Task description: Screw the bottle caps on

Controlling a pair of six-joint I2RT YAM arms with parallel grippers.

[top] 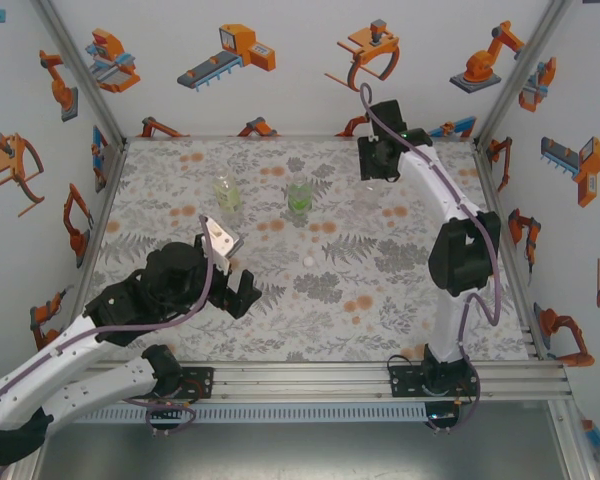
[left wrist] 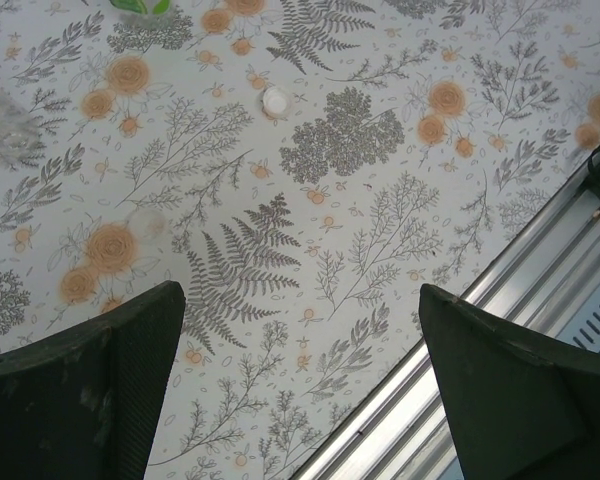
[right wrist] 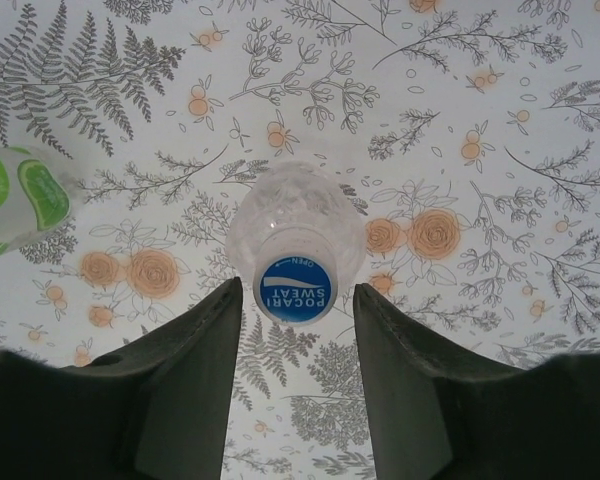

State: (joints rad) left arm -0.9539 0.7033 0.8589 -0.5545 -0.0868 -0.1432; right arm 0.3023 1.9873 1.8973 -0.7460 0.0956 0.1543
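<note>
Up above and behind the arms, I look down on a flower-patterned bench (top: 400, 300) with three bottles in a row toward the far side. The yellowish bottle (top: 227, 195) is on the left and the green bottle (top: 299, 197) in the middle. The colourless bottle (top: 370, 197) stands faintly on the right, just under the right pincer (top: 378, 165). A white cap (top: 308, 260) lies alone on the bench, nearer than the green bottle. The left pincer (top: 242, 297) hangs high over the near-left part of the bench, well apart from every bottle. From this height I cannot tell how wide the right pincer stands.

Down at the left wrist, the left pincer (left wrist: 300, 295) is spread wide with only bench (left wrist: 380, 200) between its dark fingers (left wrist: 110, 380). The white cap (left wrist: 274, 100) sits well ahead of it. An edge of the green bottle (left wrist: 145, 5) shows at the top, and the yellowish bottle (left wrist: 0, 130) blurs at the left border. A metal rail (left wrist: 460, 380) runs along the lower right.

At the right wrist, the right pincer (right wrist: 296, 290) points down at a slant over the colourless bottle (right wrist: 295, 215). The blue cap (right wrist: 295, 288) sits on the bottle's neck. The jaws stand on either side of that cap, close to it, with a thin gap showing on each side. The green bottle (right wrist: 20, 200) stands off to the left.
</note>
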